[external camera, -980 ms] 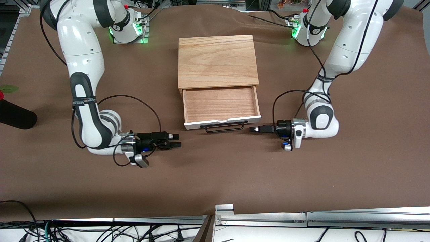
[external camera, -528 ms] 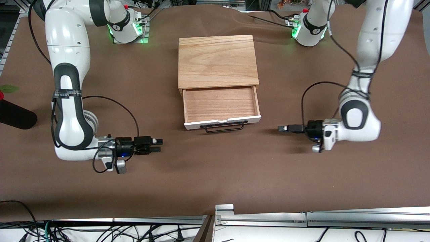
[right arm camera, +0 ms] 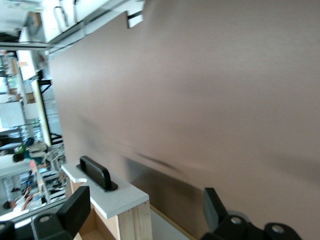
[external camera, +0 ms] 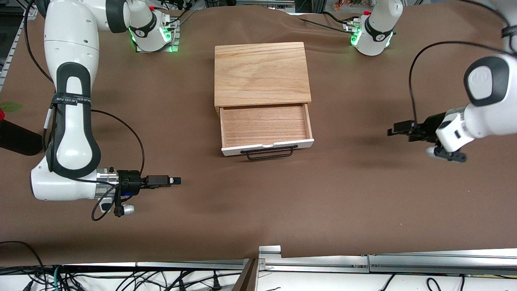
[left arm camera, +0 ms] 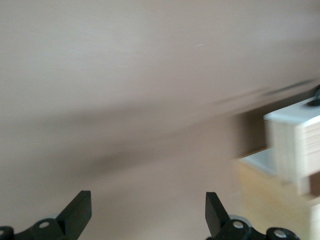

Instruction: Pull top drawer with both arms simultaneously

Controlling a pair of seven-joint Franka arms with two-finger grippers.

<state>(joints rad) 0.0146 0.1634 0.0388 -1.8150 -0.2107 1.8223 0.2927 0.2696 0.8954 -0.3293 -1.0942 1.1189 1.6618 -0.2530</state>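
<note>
The top drawer stands pulled out of the light-oak cabinet. Its reddish-brown inside is empty, and its black wire handle faces the front camera. My right gripper is open and empty, high over the brown cloth, well off the drawer toward the right arm's end. In the right wrist view the drawer's white front and handle show between the fingers. My left gripper is open and empty over the cloth toward the left arm's end. The left wrist view shows a blurred drawer corner.
A dark rounded object with a green leaf lies at the table's edge on the right arm's end. A metal rail and loose cables run along the edge nearest the front camera. Both green-lit bases stand by the cabinet's back.
Both grippers have drawn away from the drawer's handle, each toward its own end of the table. The left gripper has also risen. The drawer has not moved.
</note>
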